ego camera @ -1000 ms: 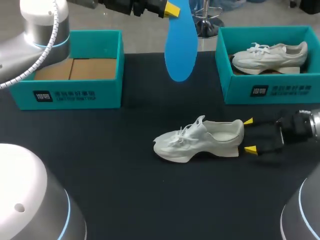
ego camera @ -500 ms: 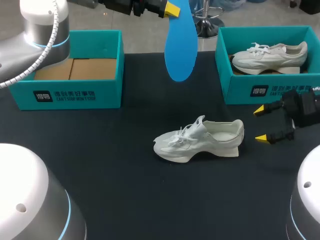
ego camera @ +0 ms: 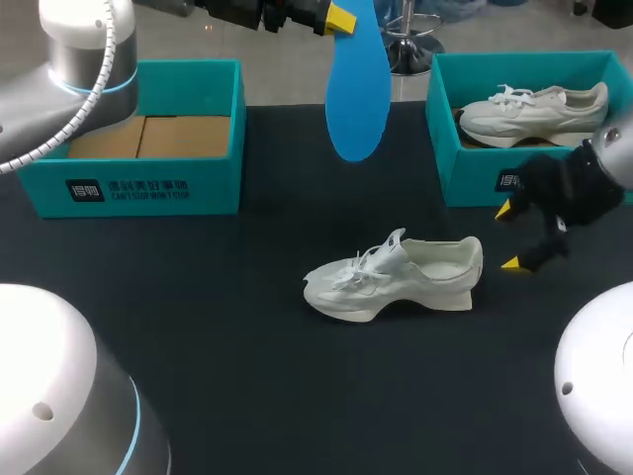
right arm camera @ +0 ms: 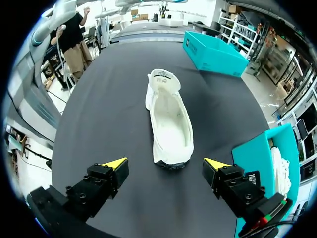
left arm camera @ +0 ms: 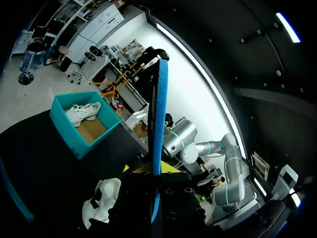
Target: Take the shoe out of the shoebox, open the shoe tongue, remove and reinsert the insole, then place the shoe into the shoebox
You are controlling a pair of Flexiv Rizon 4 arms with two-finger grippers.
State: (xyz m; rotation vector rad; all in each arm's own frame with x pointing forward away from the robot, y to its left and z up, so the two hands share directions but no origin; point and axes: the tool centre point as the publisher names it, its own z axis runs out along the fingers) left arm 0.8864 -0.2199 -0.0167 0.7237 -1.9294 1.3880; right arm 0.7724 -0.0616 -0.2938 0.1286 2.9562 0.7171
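Note:
A white shoe point(ego camera: 396, 277) stands on its sole in the middle of the black table, toe to the left; the right wrist view looks into its opening point(right arm camera: 168, 116). High above the table's far edge my left gripper point(ego camera: 341, 18) is shut on the top of a blue insole point(ego camera: 358, 89), which hangs straight down. The left wrist view shows the insole point(left arm camera: 159, 124) edge-on between that gripper's point(left arm camera: 151, 169) fingers. My right gripper point(ego camera: 509, 237) is open, just right of the shoe's heel and clear of it, nothing between its fingers point(right arm camera: 115, 162).
A teal shoebox point(ego camera: 138, 193) with a cardboard floor stands at the back left. A second teal shoebox point(ego camera: 465, 168) at the back right holds another white shoe point(ego camera: 534, 111), close behind my right gripper.
My right gripper has drawn back from the shoe's heel, moving right and upward while staying open. The left arm with the insole and the shoe have not moved.

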